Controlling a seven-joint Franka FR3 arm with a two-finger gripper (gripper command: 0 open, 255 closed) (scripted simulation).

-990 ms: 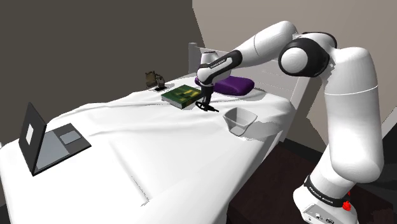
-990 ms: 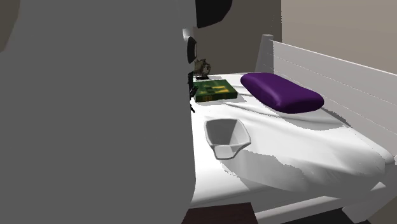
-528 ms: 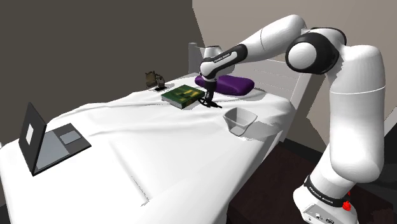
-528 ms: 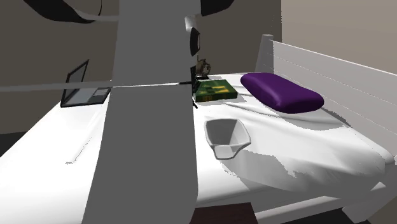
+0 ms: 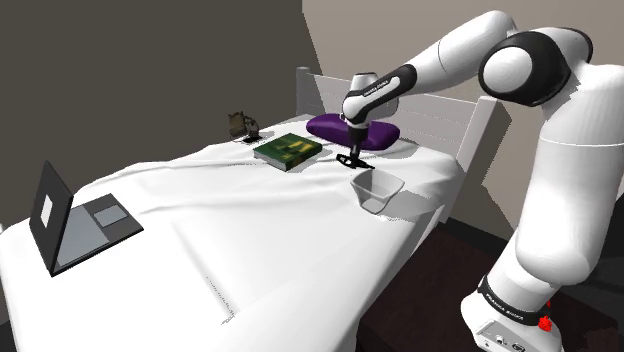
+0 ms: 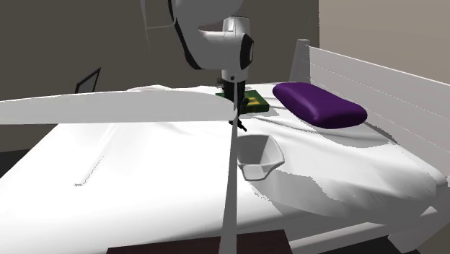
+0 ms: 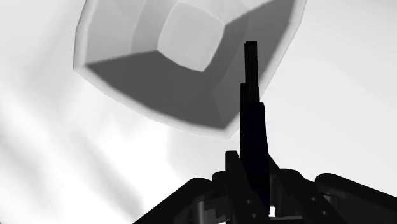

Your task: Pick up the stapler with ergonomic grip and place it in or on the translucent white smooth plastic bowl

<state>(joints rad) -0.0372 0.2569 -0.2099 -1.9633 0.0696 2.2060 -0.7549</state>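
Wrist view: faceted bowl (image 7: 137, 86), black stapler (image 7: 253, 130)

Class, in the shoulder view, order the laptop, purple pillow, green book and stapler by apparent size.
1. laptop, though it lies nearest the camera.
2. purple pillow, partly covered.
3. green book, nearly alike with the pillow.
4. stapler.

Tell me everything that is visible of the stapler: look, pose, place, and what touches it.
The stapler is all black, long and slim; its parts cannot be told. The pincer is shut on it, holding it above the white sheet, just beside the pale bowl. In the wrist view its tip points over the bowl's rim.
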